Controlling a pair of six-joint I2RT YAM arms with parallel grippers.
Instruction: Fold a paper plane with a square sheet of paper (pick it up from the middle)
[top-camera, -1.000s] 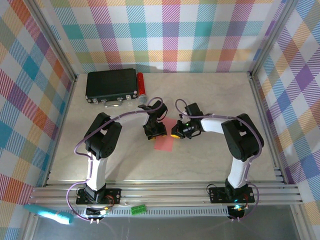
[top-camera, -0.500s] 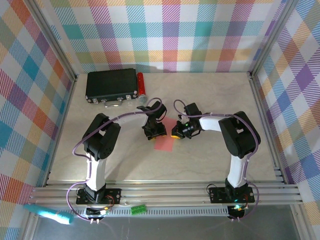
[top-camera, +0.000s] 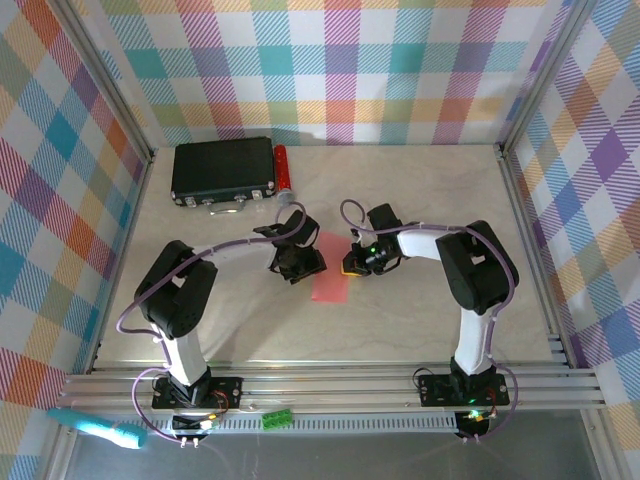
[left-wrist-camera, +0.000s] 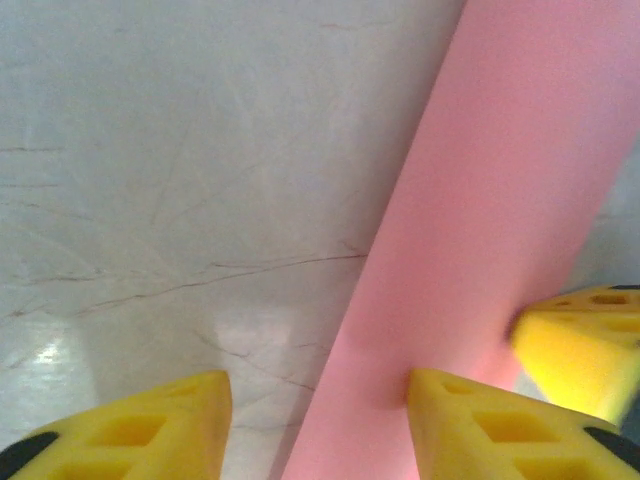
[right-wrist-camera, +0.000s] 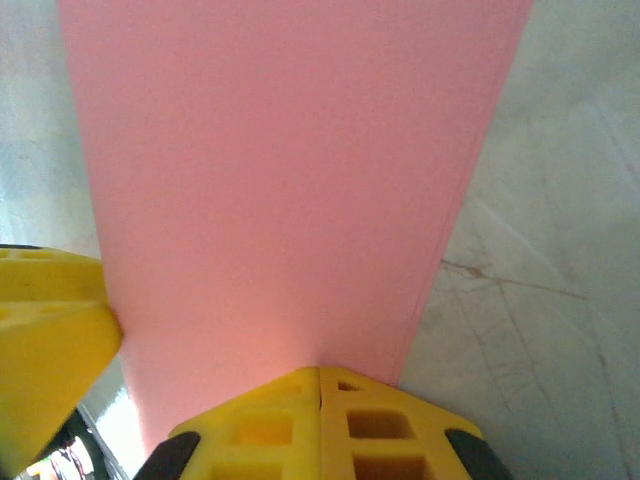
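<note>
Right gripper (right-wrist-camera: 320, 405) has its fingers pressed together at the near edge of the folded pink sheet of paper (right-wrist-camera: 290, 180), which runs straight out ahead of it; whether it's nipping that edge or only pushing on it is hard to say. Left gripper (left-wrist-camera: 315, 425) is spread just alongside, one fingertip (left-wrist-camera: 480, 430) above the paper, the other over bare table (left-wrist-camera: 150, 150). Well beyond the left gripper sits the black box (top-camera: 222, 168), closed, contents unseen, with a red cylinder (top-camera: 282, 168) right beside it.
</note>
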